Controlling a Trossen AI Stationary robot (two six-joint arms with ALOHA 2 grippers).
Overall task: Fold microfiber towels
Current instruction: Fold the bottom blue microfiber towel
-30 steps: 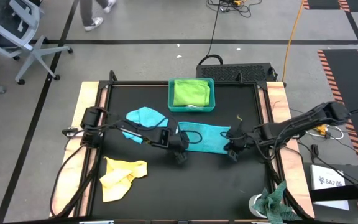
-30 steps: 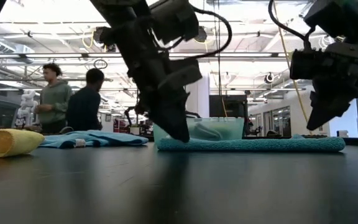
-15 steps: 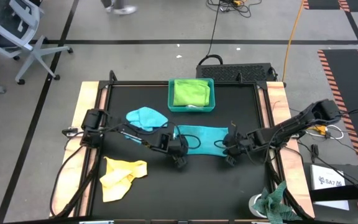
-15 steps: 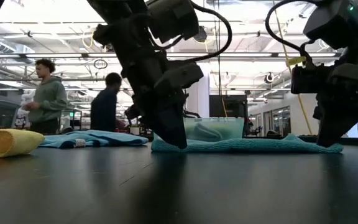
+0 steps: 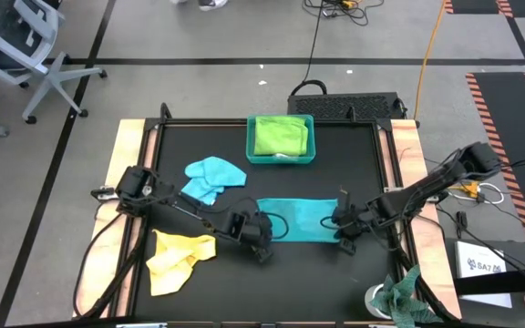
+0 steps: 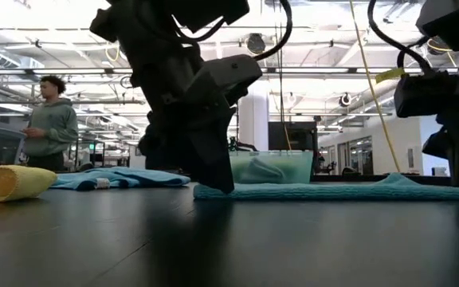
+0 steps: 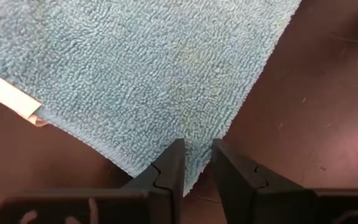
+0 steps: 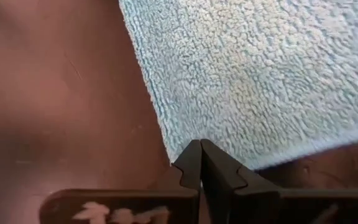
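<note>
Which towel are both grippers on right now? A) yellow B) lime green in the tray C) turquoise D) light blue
C: the left gripper is part open at one near corner and the right gripper pinches the other near corner of the turquoise towel spread mid-table.

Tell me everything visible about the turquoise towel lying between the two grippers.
The turquoise towel is a looped, terry-like cloth lying flat as a wide band on the black table. A small pale tag shows at one edge. The left gripper is part open at one near corner; the right gripper is shut on the other. Nothing else touches it.
</note>
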